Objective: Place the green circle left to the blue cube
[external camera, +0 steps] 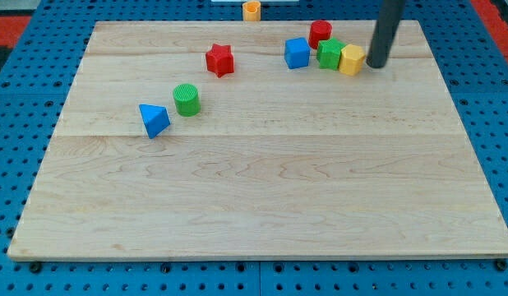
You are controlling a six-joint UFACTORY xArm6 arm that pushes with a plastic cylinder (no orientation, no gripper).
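The green circle (187, 99), a short green cylinder, stands on the wooden board (262, 197) at the view's left of centre. The blue cube (297, 53) stands near the view's top, right of centre, far to the right of the green circle. My tip (376, 63) is the lower end of a dark rod at the view's upper right. It is just to the right of a yellow block (351, 60), touching or nearly touching it, and well away from the green circle.
A blue triangular block (154, 120) lies just lower left of the green circle. A red star (220, 60) stands between circle and cube. A green block (330, 54) and a red block (320, 33) crowd the cube's right. An orange block (251, 10) sits beyond the board's top edge.
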